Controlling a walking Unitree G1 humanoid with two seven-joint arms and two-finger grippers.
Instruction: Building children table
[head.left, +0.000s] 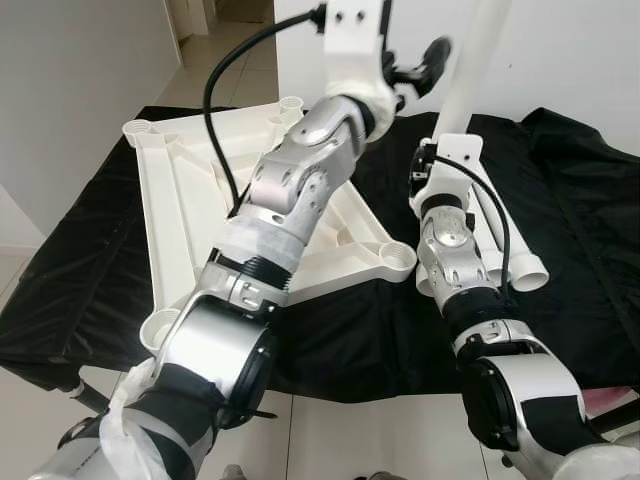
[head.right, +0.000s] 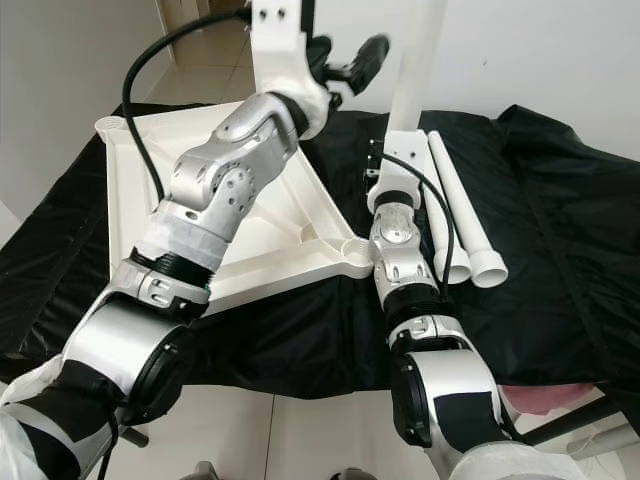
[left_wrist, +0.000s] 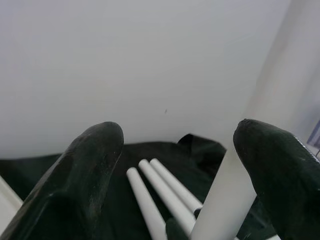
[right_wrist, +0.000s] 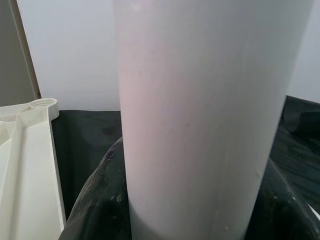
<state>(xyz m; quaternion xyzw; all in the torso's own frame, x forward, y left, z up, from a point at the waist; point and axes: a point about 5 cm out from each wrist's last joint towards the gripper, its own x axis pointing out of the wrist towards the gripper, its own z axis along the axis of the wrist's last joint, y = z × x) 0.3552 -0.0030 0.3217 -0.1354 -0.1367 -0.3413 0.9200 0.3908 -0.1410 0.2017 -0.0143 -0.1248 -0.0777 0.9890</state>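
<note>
Right eye view — right end effector grips table leg upright — vertical.

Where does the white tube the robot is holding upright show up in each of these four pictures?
Left eye view: the held tube rises at upper right, above the right hand.
Right eye view: it stands at top centre.
Left wrist view: it slants up beside the left hand's finger.
Right wrist view: it stands close up in the middle.
Shared landmark: the black cloth.
</note>
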